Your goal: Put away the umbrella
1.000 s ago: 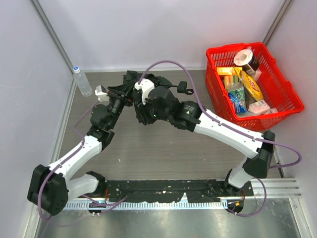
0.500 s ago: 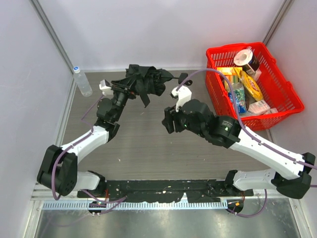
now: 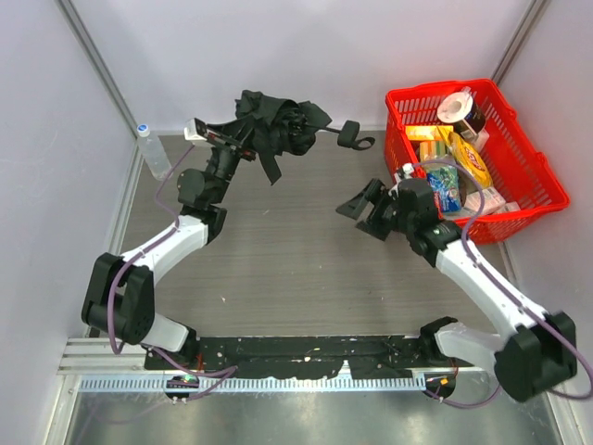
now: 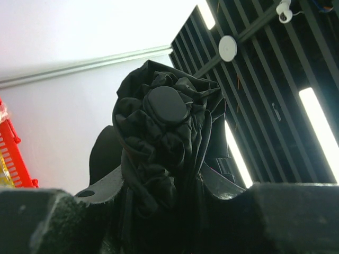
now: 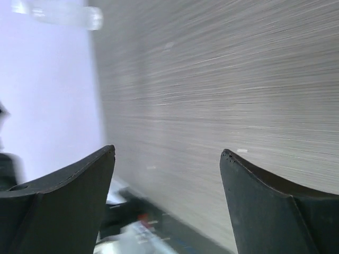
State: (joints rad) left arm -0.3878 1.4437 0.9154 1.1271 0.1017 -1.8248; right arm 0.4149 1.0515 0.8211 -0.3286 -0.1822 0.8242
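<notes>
Basket [image 3: 533, 171] holding packaged groceries [image 3: 471, 159], bundled umbrella [image 3: 278, 130] outside

Your left arm reaches from its base at 7 o'clock up toward 12, with the wrist tipped upward. The left end effector [image 3: 243, 146] is clamped on the bundled umbrella [image 4: 164, 137]. Your right arm rises from its base at 5 o'clock, its forearm running toward 11. The right end effector [image 3: 357, 218] points to 9 o'clock, fingers spread wide, holding nothing.
</notes>
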